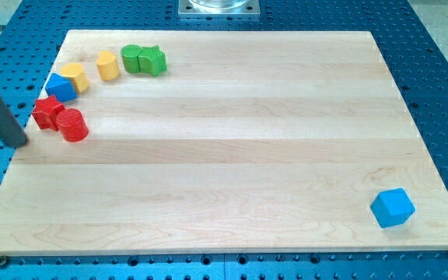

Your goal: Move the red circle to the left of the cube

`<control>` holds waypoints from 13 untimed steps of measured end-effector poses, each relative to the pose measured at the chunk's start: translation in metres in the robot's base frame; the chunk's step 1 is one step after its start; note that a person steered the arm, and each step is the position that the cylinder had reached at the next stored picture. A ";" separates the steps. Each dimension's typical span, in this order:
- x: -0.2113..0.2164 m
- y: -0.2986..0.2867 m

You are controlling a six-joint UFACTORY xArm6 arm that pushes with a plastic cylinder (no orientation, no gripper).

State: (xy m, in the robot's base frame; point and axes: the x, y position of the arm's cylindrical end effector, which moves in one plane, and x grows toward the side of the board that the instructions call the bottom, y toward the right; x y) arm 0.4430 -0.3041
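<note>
The red round cylinder block [73, 125], smooth and matte, stands on its flat end, so it has no long axis across the board; it sits just to the view's right of the dark rod's tip [20, 144], apart from it, with the tip touching nothing. A red star block [48, 112] touches the cylinder. Beyond lie two yellow blocks [75, 77] [108, 65], two green blocks [132, 58] [153, 60] and a small blue block [61, 87]. The blue cube [392, 208] rests far off at the pale wooden board's [232, 148] lower right.
</note>
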 end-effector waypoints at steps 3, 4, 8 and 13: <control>0.011 0.149; 0.010 0.173; 0.072 0.191; 0.088 0.208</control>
State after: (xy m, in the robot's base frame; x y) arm 0.5306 -0.0961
